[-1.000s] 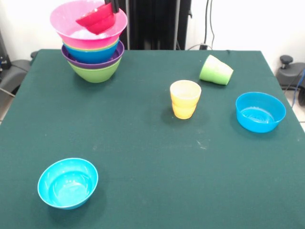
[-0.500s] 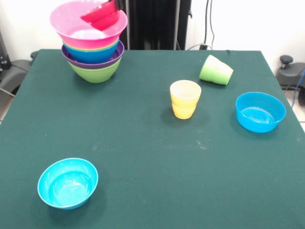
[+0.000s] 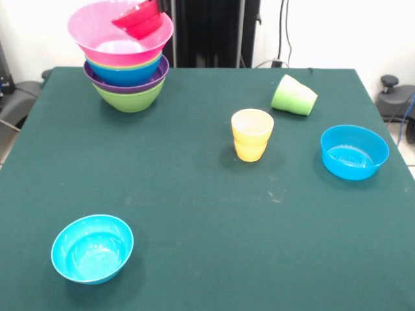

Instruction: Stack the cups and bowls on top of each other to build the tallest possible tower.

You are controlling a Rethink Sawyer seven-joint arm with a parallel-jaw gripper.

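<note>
**Red bowl tilted over the tower at the far-left corner**

The tower (image 3: 127, 68) stands near the table's far-left corner as the front view shows it. A lime green bowl (image 3: 130, 97) forms the base, with a purple rim, a blue bowl and a thin green rim nested above, and a huge pink bowl (image 3: 110, 42) on top. A small red bowl (image 3: 139, 21) sits steeply tilted inside the pink bowl's far right side, its rim above the pink one's. The gripper (image 3: 157, 8) shows only as a dark tip at the top edge, touching the red bowl's upper right; it seems to be clamped on the bowl's rim, though the view is too cropped to say so firmly.

The yellow-orange cup (image 3: 251, 134) stands upright near the table's middle, a little toward the right edge. The light green cup (image 3: 294, 96) lies tipped on its side nearer the far edge, apart from the yellow one. A blue bowl (image 3: 354, 151) sits upright by the right edge. A small cyan bowl (image 3: 92, 248) sits upright near the front-left corner, well apart from everything else on the green table (image 3: 194, 207).
</note>
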